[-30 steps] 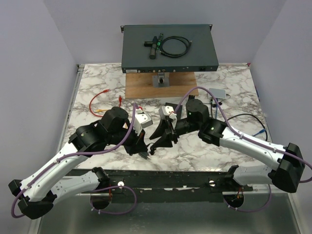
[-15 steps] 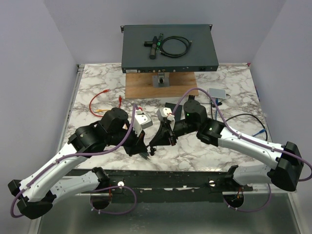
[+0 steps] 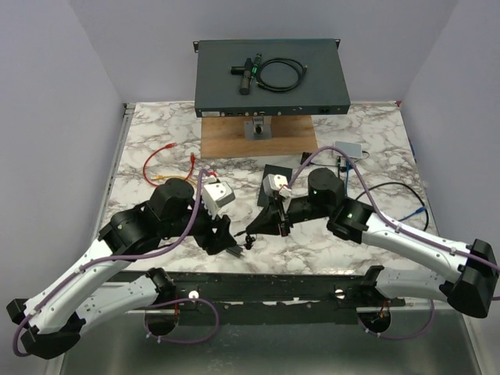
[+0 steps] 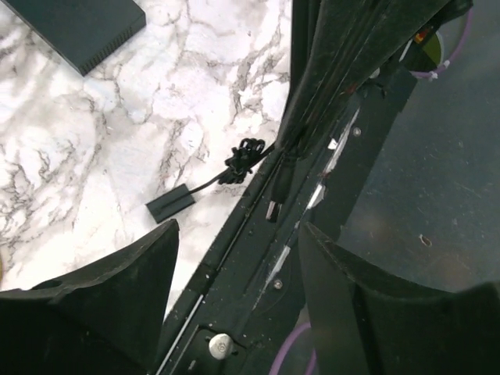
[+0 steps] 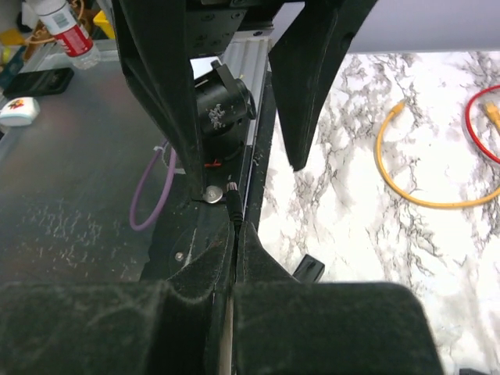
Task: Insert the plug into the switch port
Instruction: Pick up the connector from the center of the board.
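Plug tip toward left gripper

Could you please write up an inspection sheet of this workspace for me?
Surface: white marble table.
Job's things: switch at the back on a board; plug at the near edge.
Clutter: grey box, right rear.
Grippers: left gripper open, empty; right gripper fingers shut on the plug.
Cables: red cable, yellow cable left; blue cable right; black coil atop the switch.
Surroundings: grey walls; bottle off the table.
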### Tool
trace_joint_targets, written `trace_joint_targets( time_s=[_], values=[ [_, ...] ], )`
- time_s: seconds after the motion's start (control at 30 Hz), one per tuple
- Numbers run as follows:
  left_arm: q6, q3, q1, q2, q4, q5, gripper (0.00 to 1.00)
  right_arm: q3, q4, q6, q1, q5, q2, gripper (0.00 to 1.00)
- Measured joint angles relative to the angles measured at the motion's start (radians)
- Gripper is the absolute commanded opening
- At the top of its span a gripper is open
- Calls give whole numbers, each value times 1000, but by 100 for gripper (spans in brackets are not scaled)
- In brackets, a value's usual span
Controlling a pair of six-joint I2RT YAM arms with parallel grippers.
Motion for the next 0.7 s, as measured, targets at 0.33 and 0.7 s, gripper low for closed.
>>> trace_joint_targets(
  time_s=[0.33,0.7],
  values=[
    [-64,-129,0,-193,164,-42,70,-210,177,144,0,145,-161,1],
    [-291,-325,0,-353,449,-37,60,-367,513,354,1,170,-209,1]
  ],
)
